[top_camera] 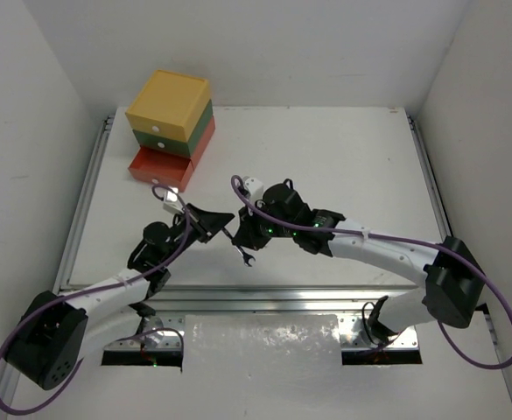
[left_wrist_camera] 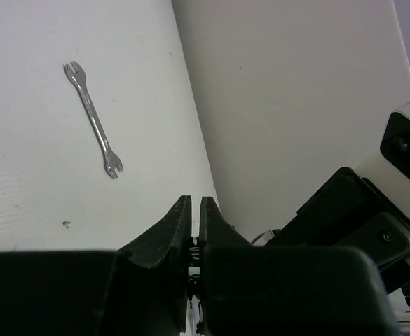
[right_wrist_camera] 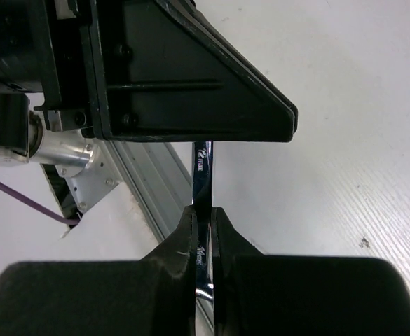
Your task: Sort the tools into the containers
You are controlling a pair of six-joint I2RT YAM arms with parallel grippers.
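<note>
1. Arms converge near the middle of the table (top_camera: 343, 157), and we've got the two grippers almost nose to nose.
2. Over to the right gripper (right_wrist_camera: 202, 213): its fingers are clamped on a thin silver wrench (right_wrist_camera: 202, 171), pinching the narrow edges. We see the shank face-on, and it's held up off the table.
3. That wrench runs up from the fingertips and disappears at the underside of a black finger on the left arm.
4. Now the left gripper (left_wrist_camera: 190, 204): its fingers are drawn together with only a hairline slit between them. The view is too tight for us to say whether they pinch anything or merely sit against the wrench.
5. From the left wrist we also pick up a second wrench (left_wrist_camera: 92, 119), open-ended at both tips. It lies flat and loose on the table, apart from those fingers.
6. At the far left of the table stand the drawers (top_camera: 170, 109): yellow on top, green in the middle.
7. At the bottom, the red drawer (top_camera: 155, 166) juts out towards us, past the two above it.
</note>
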